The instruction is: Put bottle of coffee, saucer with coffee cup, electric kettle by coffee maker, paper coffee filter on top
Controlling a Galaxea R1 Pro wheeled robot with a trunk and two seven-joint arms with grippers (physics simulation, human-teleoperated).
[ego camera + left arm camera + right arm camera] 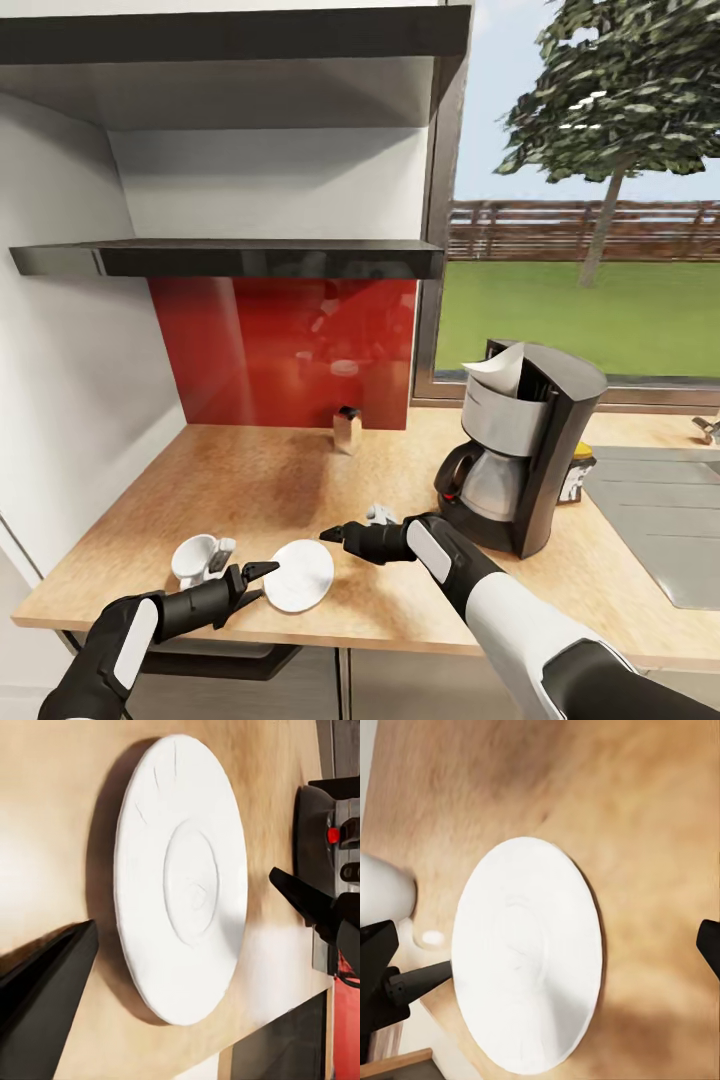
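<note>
Your saucer [301,575] lies flat on the table [260,480], toward the front edge and well short of the coffee maker [525,455], with the coffee cup [195,558] just beside it on the side away from the machine. Your left gripper [258,582] has its fingers apart, straddling the saucer's near rim, while the right gripper [335,534] hovers at the far rim, its fingers seemingly spread. Catch the thin rim squarely, keep the saucer level, and set it close beside the coffee maker without knocking the cup.
</note>
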